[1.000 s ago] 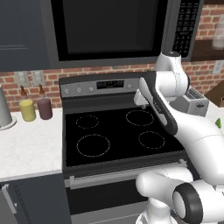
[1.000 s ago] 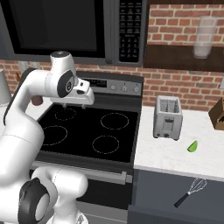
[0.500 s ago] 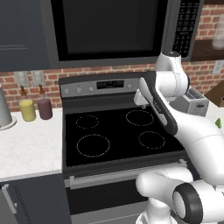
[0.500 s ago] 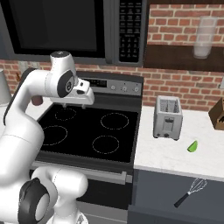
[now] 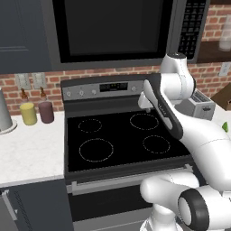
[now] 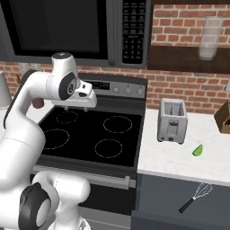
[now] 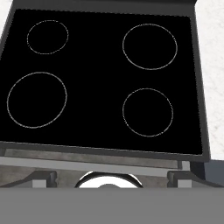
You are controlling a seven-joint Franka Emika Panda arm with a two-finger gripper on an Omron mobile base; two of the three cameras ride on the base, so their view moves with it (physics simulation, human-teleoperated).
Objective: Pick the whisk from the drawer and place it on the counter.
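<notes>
- The whisk [image 6: 196, 196] lies in the open drawer [image 6: 179, 211] at the lower right of the right base view, below the edge of the white tabletop [image 6: 179, 157], with its wire head toward the upper right and its dark handle toward the lower left.
- The hand [image 6: 83, 96] hangs high over the front edge of the black stovetop [image 6: 90, 134], well apart from the whisk and holding nothing of the task; whether its fingers are spread or closed cannot be told from these pictures.
- In the hand view the camera looks down on the stovetop's four ring marks, so the drawer is not yet under it.
- Judged from this, the task is at its start: the reach to the drawer is yet to come.
- One risk is the sweep to the right and down: the toaster [image 6: 171, 120] stands on the tabletop behind the way to the drawer, and a low swing could knock it.
- The small green thing [image 6: 197, 150] near the tabletop edge above the drawer could also be brushed off.
- The tabletop's thick edge overhangs part of the drawer, so a steep descent could strike it.
- The whisk's thin handle and springy wires may slip or roll from a poorly centred pinch.
</notes>
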